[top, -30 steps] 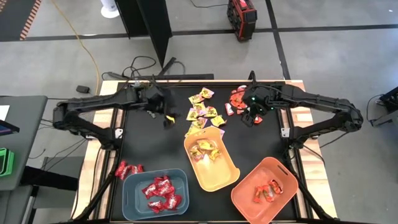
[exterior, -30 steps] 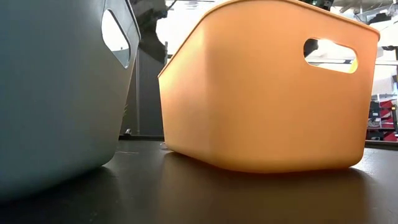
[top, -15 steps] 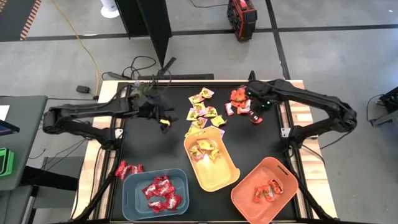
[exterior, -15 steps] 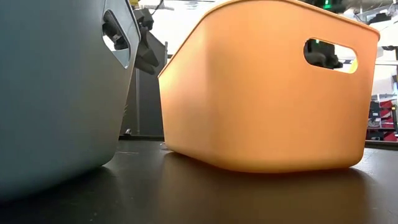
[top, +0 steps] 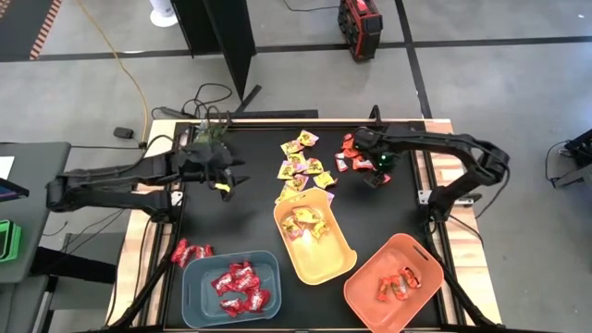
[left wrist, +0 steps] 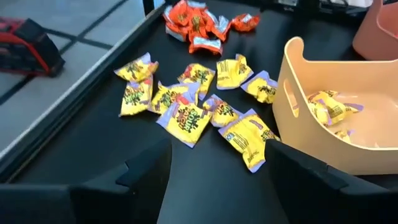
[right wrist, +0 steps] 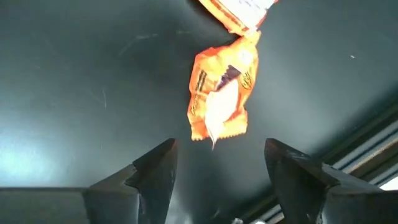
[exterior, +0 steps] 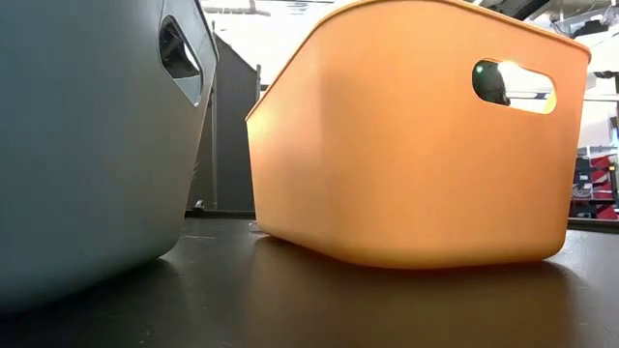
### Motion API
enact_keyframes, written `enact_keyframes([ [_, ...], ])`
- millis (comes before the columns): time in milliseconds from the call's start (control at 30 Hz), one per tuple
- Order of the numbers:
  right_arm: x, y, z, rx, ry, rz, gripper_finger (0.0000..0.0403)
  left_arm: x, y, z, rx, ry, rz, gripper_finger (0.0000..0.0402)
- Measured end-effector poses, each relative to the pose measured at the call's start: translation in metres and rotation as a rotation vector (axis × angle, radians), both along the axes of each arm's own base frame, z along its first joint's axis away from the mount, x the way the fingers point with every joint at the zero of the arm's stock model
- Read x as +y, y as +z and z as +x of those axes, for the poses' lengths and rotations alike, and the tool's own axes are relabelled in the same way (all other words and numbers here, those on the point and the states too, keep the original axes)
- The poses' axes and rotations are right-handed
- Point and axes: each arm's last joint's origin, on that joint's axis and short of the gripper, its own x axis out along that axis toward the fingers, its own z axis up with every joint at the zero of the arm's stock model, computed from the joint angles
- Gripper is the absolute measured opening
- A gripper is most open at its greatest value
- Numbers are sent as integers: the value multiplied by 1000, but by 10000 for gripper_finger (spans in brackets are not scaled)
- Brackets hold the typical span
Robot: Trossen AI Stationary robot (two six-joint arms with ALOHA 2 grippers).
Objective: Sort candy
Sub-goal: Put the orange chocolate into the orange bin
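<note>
Grey concrete floor (top: 481,102) surrounds the wood-edged counter (top: 442,199), crossed by dark tape lines. A yellow cable (top: 129,69) trails over it, near a black panel (top: 222,37) and a red case (top: 363,26) beyond

Yellow candy (left wrist: 186,118) with pink marks, orange-red-and-white candy (right wrist: 222,93), deep red candy (top: 239,287) in blue-grey bin (top: 192,296)

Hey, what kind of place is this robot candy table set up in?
Probably a lab or workshop, not a home. The black table stands on a bare grey concrete floor marked with dark tape lines, loose cables trail behind it, and a red equipment case sits on the floor.
</note>
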Motion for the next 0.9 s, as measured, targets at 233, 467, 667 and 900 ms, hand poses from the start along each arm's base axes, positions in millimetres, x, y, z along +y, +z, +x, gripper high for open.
enact_keyframes([
  [233, -6, -24, 7, 88, -5, 54, 258, -4, 10, -19, -70, 23, 33, 251],
  [467, -10, -50, 13, 178, -3, 110, 223, -6, 11, -25, -73, 27, 25, 251],
  [667, -8, -57, 17, 190, 11, 116, 97, -6, 11, -25, -69, 30, 17, 251],
  [900, 8, -32, 13, 225, 28, 126, 11, -6, 11, -25, -69, 30, 17, 251],
])
